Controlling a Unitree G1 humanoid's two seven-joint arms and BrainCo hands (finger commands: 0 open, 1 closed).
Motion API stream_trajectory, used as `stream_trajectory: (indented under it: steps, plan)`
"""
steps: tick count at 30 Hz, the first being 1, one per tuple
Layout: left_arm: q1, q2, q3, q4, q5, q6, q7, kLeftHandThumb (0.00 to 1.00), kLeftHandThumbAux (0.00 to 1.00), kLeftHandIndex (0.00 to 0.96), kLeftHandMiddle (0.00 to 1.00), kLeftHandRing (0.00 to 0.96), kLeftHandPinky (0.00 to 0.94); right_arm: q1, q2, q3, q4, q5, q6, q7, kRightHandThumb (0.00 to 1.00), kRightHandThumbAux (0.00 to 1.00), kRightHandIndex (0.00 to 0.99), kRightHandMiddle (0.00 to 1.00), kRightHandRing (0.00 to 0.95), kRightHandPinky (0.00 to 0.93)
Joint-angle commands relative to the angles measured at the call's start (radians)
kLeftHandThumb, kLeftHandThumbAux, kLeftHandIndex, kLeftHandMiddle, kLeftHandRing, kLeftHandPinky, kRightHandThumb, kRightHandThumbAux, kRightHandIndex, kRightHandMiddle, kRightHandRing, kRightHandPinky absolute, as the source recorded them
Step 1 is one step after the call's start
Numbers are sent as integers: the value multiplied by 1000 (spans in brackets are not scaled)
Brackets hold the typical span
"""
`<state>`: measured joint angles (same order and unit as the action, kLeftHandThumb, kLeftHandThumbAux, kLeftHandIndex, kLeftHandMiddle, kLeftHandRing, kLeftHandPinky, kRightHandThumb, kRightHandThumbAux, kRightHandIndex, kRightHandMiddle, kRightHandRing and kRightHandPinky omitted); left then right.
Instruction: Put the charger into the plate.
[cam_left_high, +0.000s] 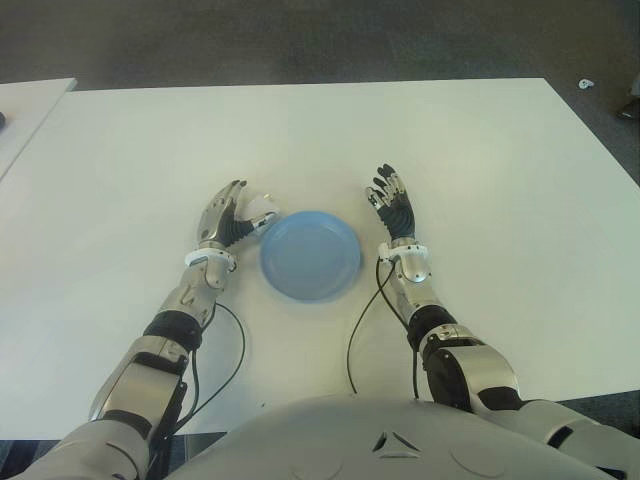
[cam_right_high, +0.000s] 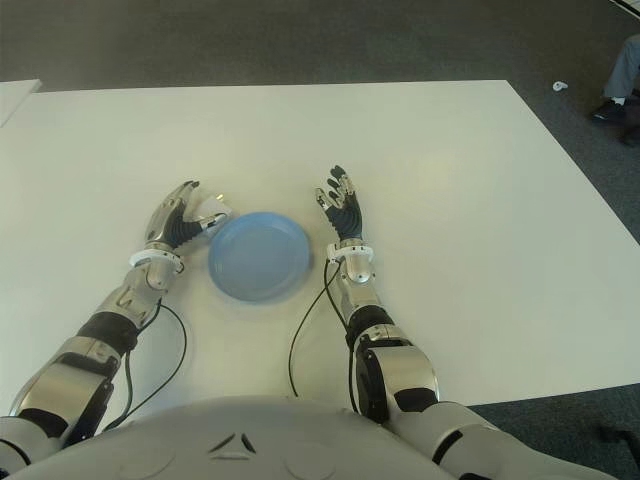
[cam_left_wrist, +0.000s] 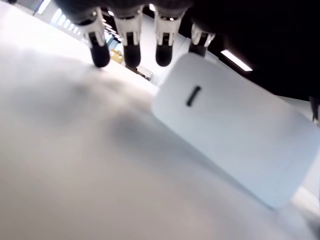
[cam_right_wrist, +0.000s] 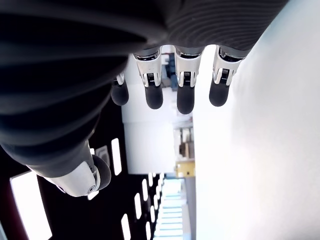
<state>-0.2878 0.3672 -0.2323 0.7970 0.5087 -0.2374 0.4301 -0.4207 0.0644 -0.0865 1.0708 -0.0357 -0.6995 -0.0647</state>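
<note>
The white charger (cam_left_high: 262, 210), a rounded block with a dark slot (cam_left_wrist: 194, 95), sits by the far-left rim of the blue plate (cam_left_high: 310, 255). My left hand (cam_left_high: 225, 213) is right beside it on the left, palm toward it, and its fingers (cam_left_wrist: 131, 47) stretch out straight past the charger (cam_left_wrist: 235, 135) without wrapping it. I cannot tell whether the thumb touches it. Nothing lies in the plate. To the right of the plate my right hand (cam_left_high: 392, 205) shows, its fingers (cam_right_wrist: 184, 95) extended and holding nothing.
The white table (cam_left_high: 480, 150) runs wide on all sides. Black cables (cam_left_high: 360, 330) trail from both wrists toward my body. A second white table (cam_left_high: 25, 100) shows at the far left. A person's leg (cam_right_high: 620, 80) is on the floor at the far right.
</note>
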Motion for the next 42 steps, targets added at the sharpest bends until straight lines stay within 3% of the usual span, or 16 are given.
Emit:
stream_trajectory:
  steps: [1,21,42]
  plan:
    - [-12,-25,26,64,-46,31,-42,73,319,29,28,0,0,115,-4,-3,82,1,59,-2,193,668,46,122,115,131]
    - [-39,-46,7,94,-14,62,31,97,374,35,29,0,0,121,-5,-2,74,4,52,4,191,657,42,116,110,128]
    - [-36,-10,-67,108,89,50,127,53,348,47,43,0,0,119,-7,-1,77,2,50,4,188,663,48,115,105,119]
